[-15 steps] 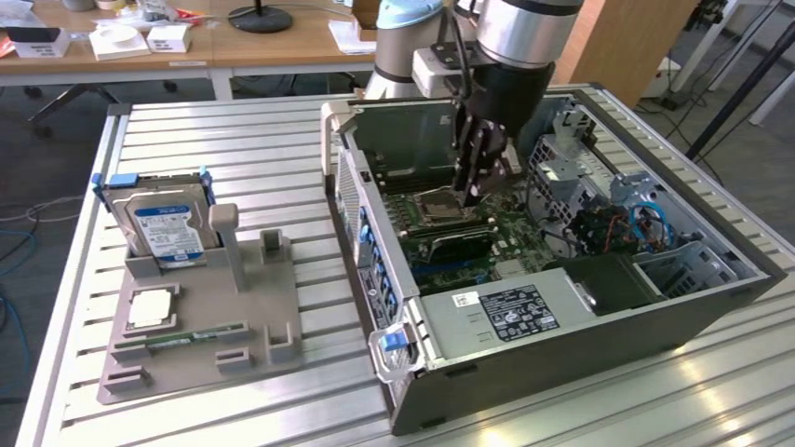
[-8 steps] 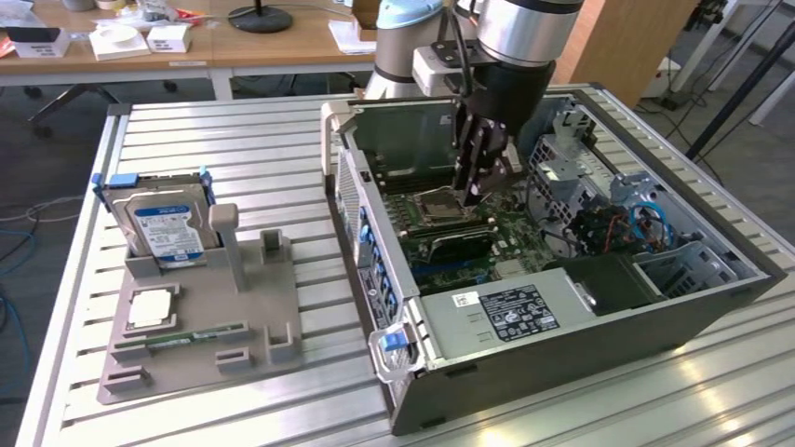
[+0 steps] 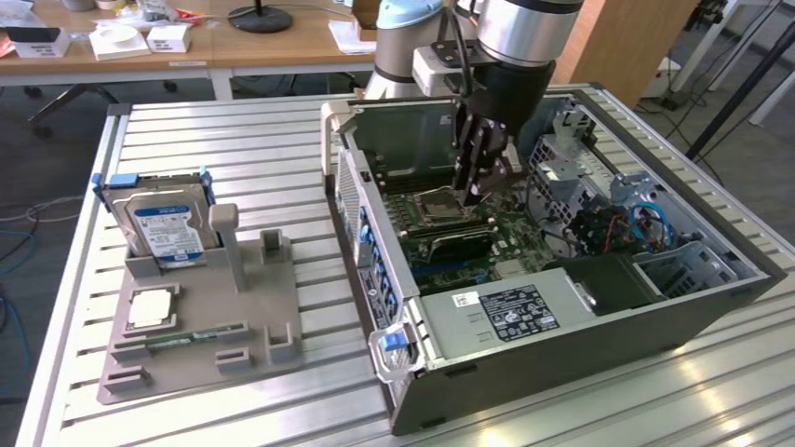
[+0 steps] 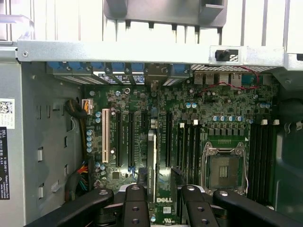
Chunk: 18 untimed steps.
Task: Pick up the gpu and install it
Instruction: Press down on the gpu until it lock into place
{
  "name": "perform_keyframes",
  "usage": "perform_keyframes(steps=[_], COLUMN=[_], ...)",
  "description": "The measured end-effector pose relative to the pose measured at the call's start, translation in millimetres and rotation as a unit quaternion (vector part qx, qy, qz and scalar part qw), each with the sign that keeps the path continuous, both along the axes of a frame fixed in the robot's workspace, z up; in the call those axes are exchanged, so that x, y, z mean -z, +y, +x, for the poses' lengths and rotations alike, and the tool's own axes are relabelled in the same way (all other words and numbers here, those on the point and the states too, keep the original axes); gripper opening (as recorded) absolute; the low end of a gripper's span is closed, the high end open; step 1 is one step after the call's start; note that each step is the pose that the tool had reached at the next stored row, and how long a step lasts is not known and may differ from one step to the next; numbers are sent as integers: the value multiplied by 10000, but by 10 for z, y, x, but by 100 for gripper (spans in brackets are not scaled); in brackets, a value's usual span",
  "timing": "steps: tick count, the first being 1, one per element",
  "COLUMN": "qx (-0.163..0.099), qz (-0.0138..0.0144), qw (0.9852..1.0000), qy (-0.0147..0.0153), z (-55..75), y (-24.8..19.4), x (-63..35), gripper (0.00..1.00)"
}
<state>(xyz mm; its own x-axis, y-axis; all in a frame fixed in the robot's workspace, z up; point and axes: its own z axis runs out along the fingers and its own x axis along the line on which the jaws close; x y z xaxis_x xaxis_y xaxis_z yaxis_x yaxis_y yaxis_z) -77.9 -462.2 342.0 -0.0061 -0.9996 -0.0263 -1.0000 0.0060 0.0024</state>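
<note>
My gripper [image 3: 479, 186] hangs inside the open computer case [image 3: 559, 368], low over the motherboard [image 3: 435, 251]. It is part open over the gpu [image 4: 163, 198], a thin card seen edge-on between the two black fingers [image 4: 135, 208], with a green face and a white Dell mark. In the exterior view the gpu [image 3: 470, 172] is a dark card standing on the motherboard, nearer the camera than the fingers. The card's lower edge sits among the row of long black expansion slots [image 4: 130, 142], beside a white slot [image 4: 105, 137]. Whether it is fully seated in a slot I cannot tell.
The empty processor socket [image 4: 225, 168] and memory slots lie beside the card. A power supply [image 3: 509, 312] and drive cage [image 3: 677, 270] crowd the case. On the exterior view's left, a grey fixture [image 3: 249, 307] holds a hard drive [image 3: 168, 228], a processor chip [image 3: 149, 307] and a memory stick [image 3: 186, 337].
</note>
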Motion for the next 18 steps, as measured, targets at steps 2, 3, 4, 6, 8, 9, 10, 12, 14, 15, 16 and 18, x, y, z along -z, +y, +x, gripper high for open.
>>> perform_keyframes(steps=[2, 3, 4, 6, 8, 9, 10, 12, 14, 15, 16, 18], qx=[0, 0, 0, 0, 0, 0, 0, 0, 0, 0, 0, 0], qz=[0, 0, 0, 0, 0, 0, 0, 0, 0, 0, 0, 1], qw=[10000, 10000, 10000, 10000, 10000, 10000, 10000, 10000, 10000, 10000, 10000, 10000], qy=[0, 0, 0, 0, 0, 0, 0, 0, 0, 0, 0, 0], z=[0, 0, 0, 0, 0, 0, 0, 0, 0, 0, 0, 0], y=[0, 0, 0, 0, 0, 0, 0, 0, 0, 0, 0, 0], x=[0, 0, 0, 0, 0, 0, 0, 6, 29, 47, 65, 102], gripper=[32, 26, 26, 10, 10, 10, 10, 10, 10, 10, 10, 10])
